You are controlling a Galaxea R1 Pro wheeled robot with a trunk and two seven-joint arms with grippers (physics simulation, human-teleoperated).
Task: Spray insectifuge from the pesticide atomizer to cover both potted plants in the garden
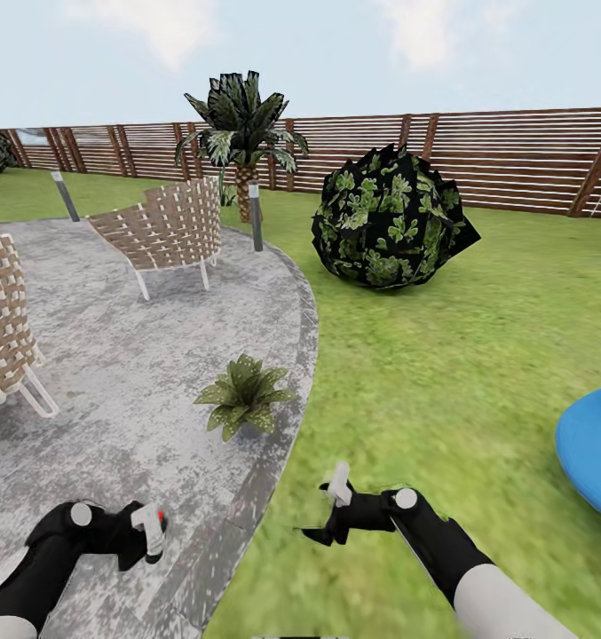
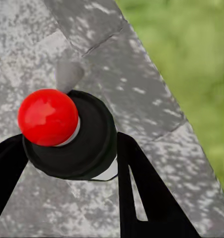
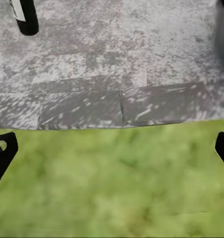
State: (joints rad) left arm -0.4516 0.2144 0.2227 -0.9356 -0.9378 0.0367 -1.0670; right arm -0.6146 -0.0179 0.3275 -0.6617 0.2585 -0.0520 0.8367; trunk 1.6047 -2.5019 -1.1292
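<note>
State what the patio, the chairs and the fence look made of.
Patio: grey mottled stone slabs, matte, with visible joints at the rim. Chairs: woven tan wicker strips on thin white legs. Fence: brown horizontal wooden slats, by the look.

Wicker chairs [image 1: 167,226], slatted fence [image 1: 513,155]
</note>
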